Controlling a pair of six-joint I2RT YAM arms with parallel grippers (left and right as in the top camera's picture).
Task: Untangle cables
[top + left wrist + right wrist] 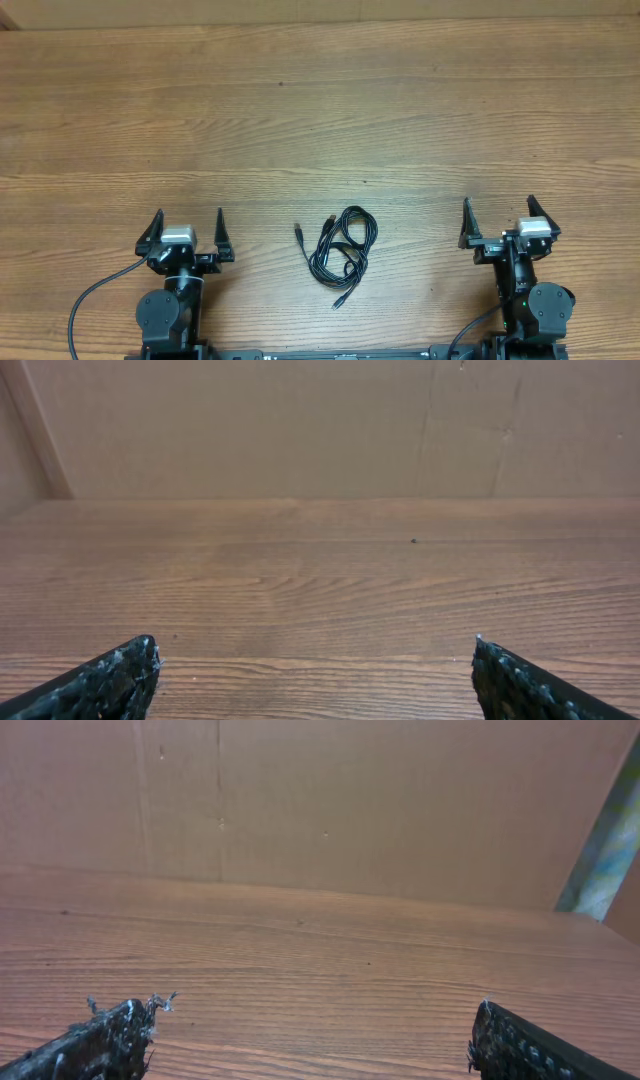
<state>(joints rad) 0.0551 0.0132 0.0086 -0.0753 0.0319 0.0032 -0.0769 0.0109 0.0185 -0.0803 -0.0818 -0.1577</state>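
Wood-grain surface, both arms parked at the near edge. Near left: left tool with its jaws spread wide, nothing between them, pointing toward the far side. In the left wrist view its two dark fingers sit at the bottom corners, with bare wood between them and a tan panel standing at the far edge. A thick black arm lead curves out from the left tool. Centre, near side: the cables, thin black cords lying flat on the surface in one loose overlapping bundle of loops, between the two arms and well apart from each. One plug end sticks out at the bundle's left and another trails off at its near end. How many cords make up the bundle, cannot tell. Near right: right tool, jaws likewise spread and holding nothing, pointing far. In the right wrist view its fingers frame bare wood, the left one frayed at its tip.
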